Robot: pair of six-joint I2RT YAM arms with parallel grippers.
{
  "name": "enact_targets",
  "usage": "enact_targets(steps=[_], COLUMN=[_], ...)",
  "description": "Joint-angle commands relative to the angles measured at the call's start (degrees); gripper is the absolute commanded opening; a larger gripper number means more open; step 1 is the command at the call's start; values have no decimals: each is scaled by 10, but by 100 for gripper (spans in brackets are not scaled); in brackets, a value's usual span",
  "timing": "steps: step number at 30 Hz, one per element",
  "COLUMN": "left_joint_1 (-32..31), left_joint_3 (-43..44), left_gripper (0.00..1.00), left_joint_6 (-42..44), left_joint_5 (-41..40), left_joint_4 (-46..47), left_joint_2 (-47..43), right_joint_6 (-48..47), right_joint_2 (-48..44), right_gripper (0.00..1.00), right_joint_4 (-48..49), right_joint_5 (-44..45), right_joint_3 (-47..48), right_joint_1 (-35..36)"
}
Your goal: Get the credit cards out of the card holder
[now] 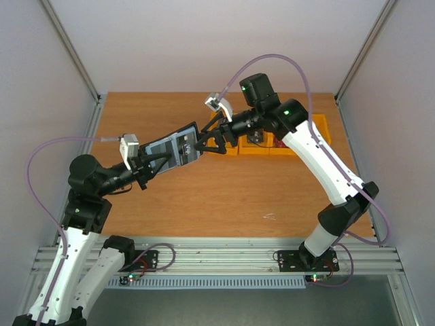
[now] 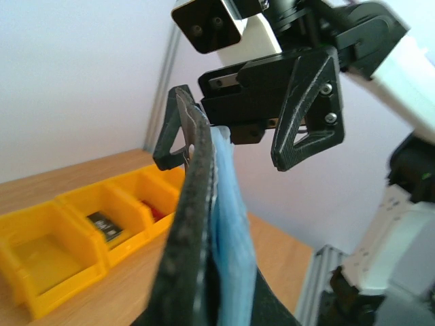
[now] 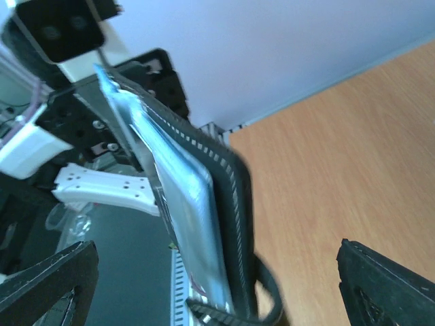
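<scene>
The left gripper (image 1: 145,170) is clenched on the near end of the card holder (image 1: 173,148), which it holds up off the table (image 1: 204,204); the right gripper (image 1: 204,139) is released, its fingers spread wide either side of the holder's far edge, grasping nothing; in the yellow bins (image 2: 41,272) lie a dark card (image 2: 105,226) and a red thing (image 2: 155,212), perhaps a second card; so the job looks partly done, though cards can be seen still left in the blue pockets.
</scene>
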Motion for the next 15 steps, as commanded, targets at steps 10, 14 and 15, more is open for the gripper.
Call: enact_targets(steps=[10, 14, 15], left_joint_1=[4, 4, 4], left_joint_3=[-6, -11, -12], left_gripper=[0, 0, 0], left_joint_6=[-109, -114, -116], left_joint_5=[67, 51, 38], left_joint_4=[151, 142, 129], left_joint_2=[12, 9, 8], right_joint_6=[13, 25, 25], right_joint_2=[17, 10, 8], right_gripper=[45, 2, 1], right_joint_4=[-23, -7, -5], right_joint_5=[-132, -138, -135], right_joint_3=[35, 29, 26], right_joint_1=[2, 1, 2])
